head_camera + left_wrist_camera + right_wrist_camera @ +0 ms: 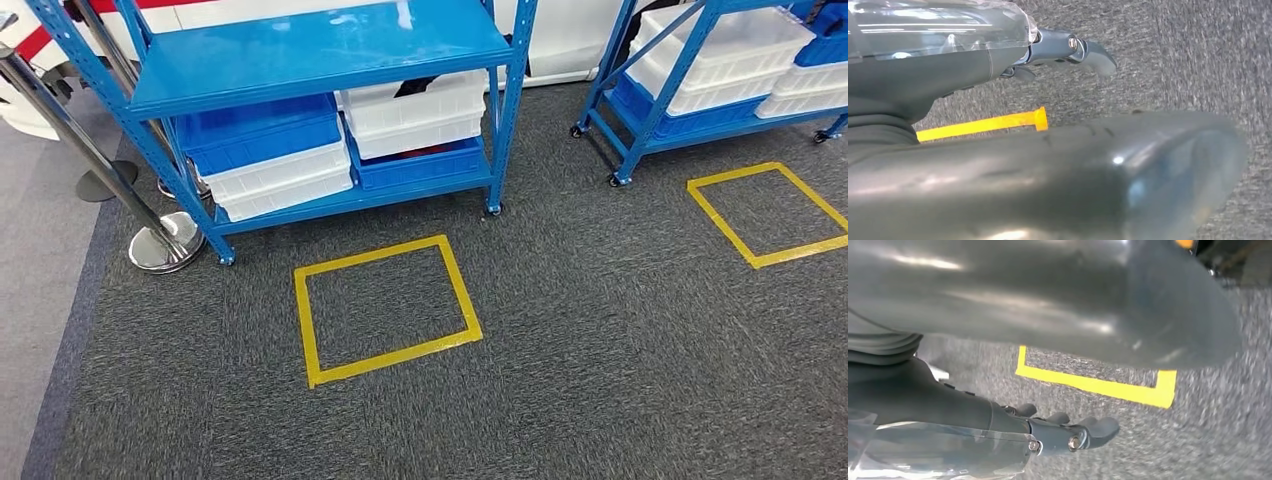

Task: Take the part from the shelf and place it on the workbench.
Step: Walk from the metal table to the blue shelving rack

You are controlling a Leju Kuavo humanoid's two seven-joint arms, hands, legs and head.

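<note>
Head view looks down on dark grey carpet (620,340) with a yellow taped square (385,310) marked on it in front of a blue metal shelf (320,50). The shelf's lower level holds white bins (415,115) and blue bins (260,130), stacked side by side; something dark shows in the top of the white stack, too small to tell whether it is the part. To the right stands a second blue shelf (650,120) on castors, also loaded with white and blue bins, and a second taped square (765,215) lies on the carpet before it. At the left edge a chrome barrier post (165,245) stands where the carpet meets a lighter grey floor (40,270).

Left wrist view shows the left hand (1063,52) hanging over the carpet, its thick grey thumb across the lower part of the picture and darker fingers (1095,55) stretched out apart from it, with nothing between them. A strip of yellow tape (983,125) shows on the carpet behind.

Right wrist view shows the right hand (1068,432) over the same carpet, fingers (1100,430) extended away from the broad thumb, holding nothing. A corner of a yellow taped square (1098,385) lies on the carpet beyond the hand.
</note>
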